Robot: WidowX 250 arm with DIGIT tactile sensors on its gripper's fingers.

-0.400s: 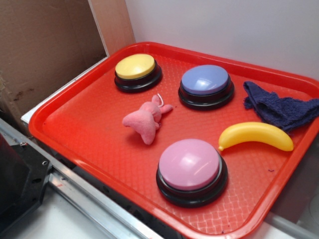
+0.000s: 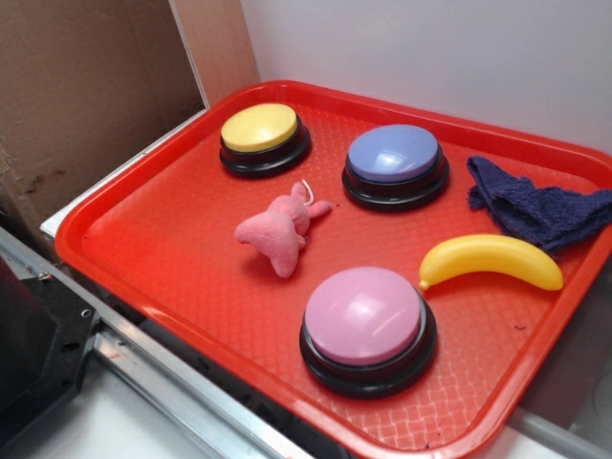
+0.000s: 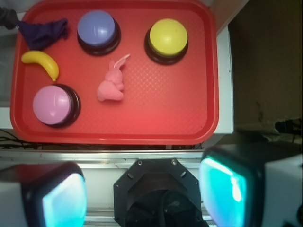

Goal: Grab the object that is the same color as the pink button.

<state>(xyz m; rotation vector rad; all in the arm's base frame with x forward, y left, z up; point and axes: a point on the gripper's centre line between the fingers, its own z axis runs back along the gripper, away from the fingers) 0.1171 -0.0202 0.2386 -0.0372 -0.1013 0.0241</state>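
Wrist view: small fuzzy pink plush animal (image 3: 111, 85) lies loose near the middle of the red plastic tray (image 3: 189, 118), between the large pink domed push button (image 3: 52, 105) and the yellow domed button (image 3: 168, 37), touching neither. Gripper (image 3: 142, 189) hangs high and well short of the tray, its two pads (image 3: 222, 187) spread wide with nothing between them. Judged step: approach not yet begun; next move calls for travelling forward over the plush, descending, then closing across its soft body.

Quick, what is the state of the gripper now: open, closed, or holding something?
Gripper: open, holding nothing; both fingers stand wide apart, high above the red tray.
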